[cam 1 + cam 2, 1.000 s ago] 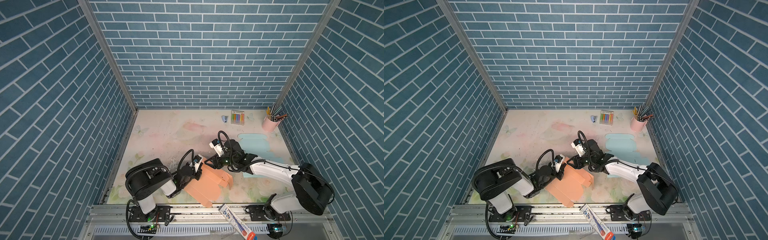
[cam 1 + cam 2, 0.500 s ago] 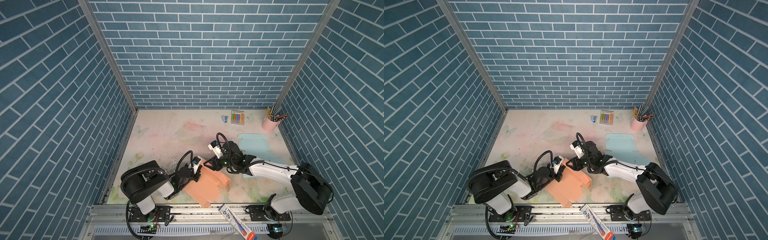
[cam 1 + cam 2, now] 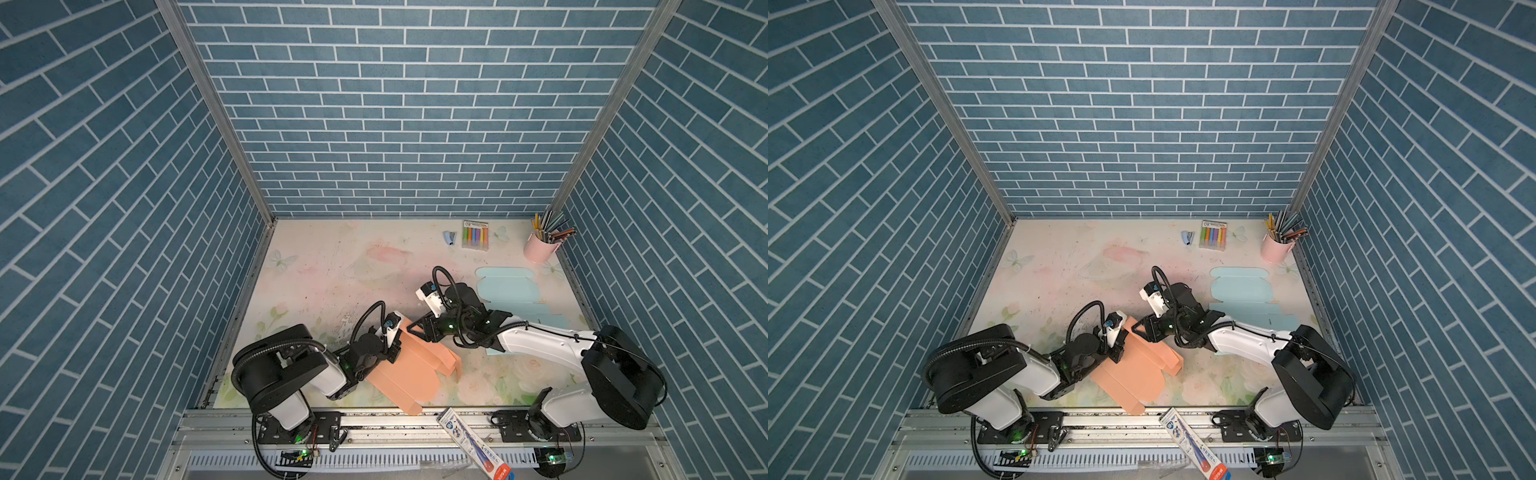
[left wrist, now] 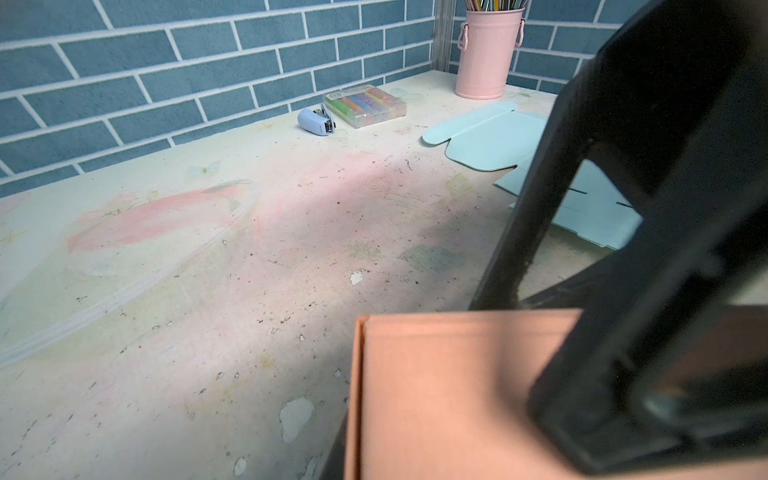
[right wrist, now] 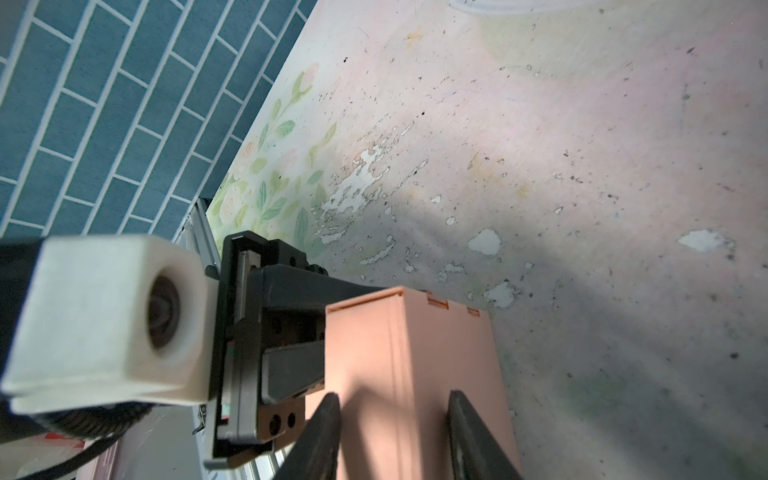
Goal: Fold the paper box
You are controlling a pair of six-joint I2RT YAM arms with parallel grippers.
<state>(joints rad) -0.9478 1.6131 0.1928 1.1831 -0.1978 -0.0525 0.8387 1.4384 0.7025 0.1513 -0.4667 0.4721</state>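
Left gripper (image 3: 393,353): jaws narrow at the left edge of the paper box (image 3: 409,376); grip we cannot confirm.
Right gripper (image 3: 419,330): part open over its far wall, clamping nothing.
Box position: front-centre, between both grippers, long axis diagonal.

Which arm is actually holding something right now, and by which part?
The left gripper pinches the orange box by its raised wall, near the far corner. The right gripper straddles that wall; whether it grips cannot be told.
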